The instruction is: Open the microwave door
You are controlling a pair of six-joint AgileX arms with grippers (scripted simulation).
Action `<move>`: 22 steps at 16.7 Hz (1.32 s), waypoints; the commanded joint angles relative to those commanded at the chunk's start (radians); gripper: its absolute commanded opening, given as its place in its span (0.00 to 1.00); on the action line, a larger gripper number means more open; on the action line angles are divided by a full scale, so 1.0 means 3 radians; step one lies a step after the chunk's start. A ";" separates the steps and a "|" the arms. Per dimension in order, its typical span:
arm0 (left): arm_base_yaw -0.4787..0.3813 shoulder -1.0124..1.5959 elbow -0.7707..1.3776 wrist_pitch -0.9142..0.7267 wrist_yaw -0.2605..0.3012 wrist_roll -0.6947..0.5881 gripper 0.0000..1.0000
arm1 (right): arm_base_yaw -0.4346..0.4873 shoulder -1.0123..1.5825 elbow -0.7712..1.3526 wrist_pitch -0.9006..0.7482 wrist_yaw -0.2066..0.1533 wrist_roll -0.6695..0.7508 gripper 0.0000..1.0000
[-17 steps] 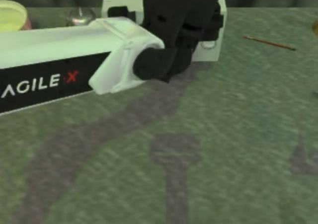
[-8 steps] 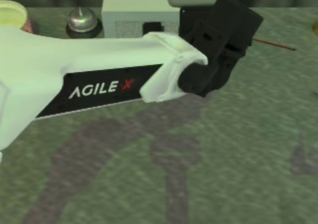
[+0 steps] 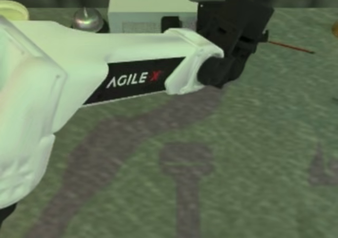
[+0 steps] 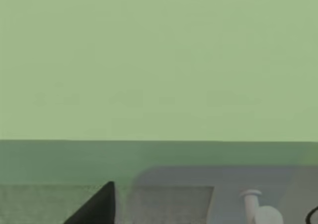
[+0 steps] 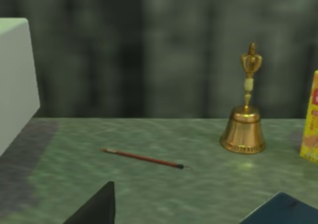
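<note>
While its grip is hidden, left hand [image 3: 232,29] reaches the microwave [image 3: 153,6] front — door [image 3: 145,26] beneath.

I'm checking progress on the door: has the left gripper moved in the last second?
Yes. In the top view the left gripper has swung toward the table's right, from in front of the microwave to its right front corner.

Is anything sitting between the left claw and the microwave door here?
Nothing visible does. In the top view the left claw is already up against the front of the microwave at the table's far edge. The silver bell stands off to the left, and the thin brush lies to the right.
</note>
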 joint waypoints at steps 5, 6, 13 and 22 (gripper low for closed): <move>0.0074 0.0111 0.0105 0.0055 0.0064 0.0054 1.00 | 0.0000 0.0000 0.0000 0.0000 0.0000 0.0000 1.00; 0.0074 0.0111 0.0105 0.0055 0.0064 0.0054 0.92 | 0.0000 0.0000 0.0000 0.0000 0.0000 0.0000 1.00; 0.0074 0.0111 0.0105 0.0055 0.0064 0.0054 0.40 | 0.0000 0.0000 0.0000 0.0000 0.0000 0.0000 1.00; 0.0074 0.0111 0.0105 0.0055 0.0064 0.0054 0.00 | 0.0000 0.0000 0.0000 0.0000 0.0000 0.0000 1.00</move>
